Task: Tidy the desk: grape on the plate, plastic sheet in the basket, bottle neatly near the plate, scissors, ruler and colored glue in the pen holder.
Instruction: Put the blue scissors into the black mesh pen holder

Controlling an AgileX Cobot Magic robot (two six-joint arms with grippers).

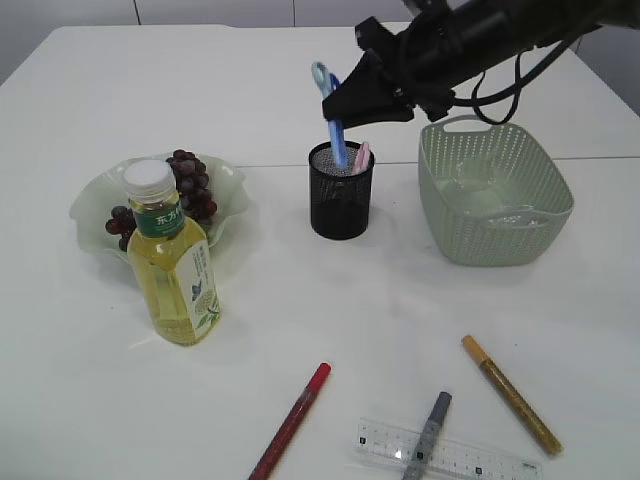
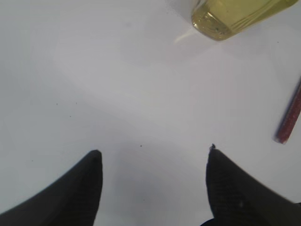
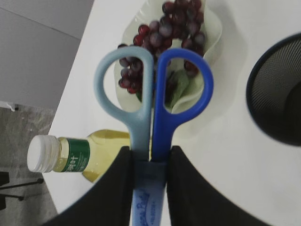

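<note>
While my right gripper [image 3: 149,162] was squeezed tight on the scissors [image 3: 153,103], it held them over the black pen holder [image 1: 341,190], their tip inside it. My left gripper [image 2: 153,155] stood wide apart over bare table, holding nothing. Grapes [image 1: 190,185] lay on the plate [image 1: 95,205], the bottle [image 1: 175,265] stood just in front.

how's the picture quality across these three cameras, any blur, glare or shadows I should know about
Exterior view: even, soft light, faint shadows under the bottle and pen holder, all sharp except the slightly blurred right gripper and scissors. Left wrist view: the left gripper fingers are dark and blurred, and the table is washed out. Right wrist view: scissors fairly sharp, the dark pen holder rim soft.
</note>
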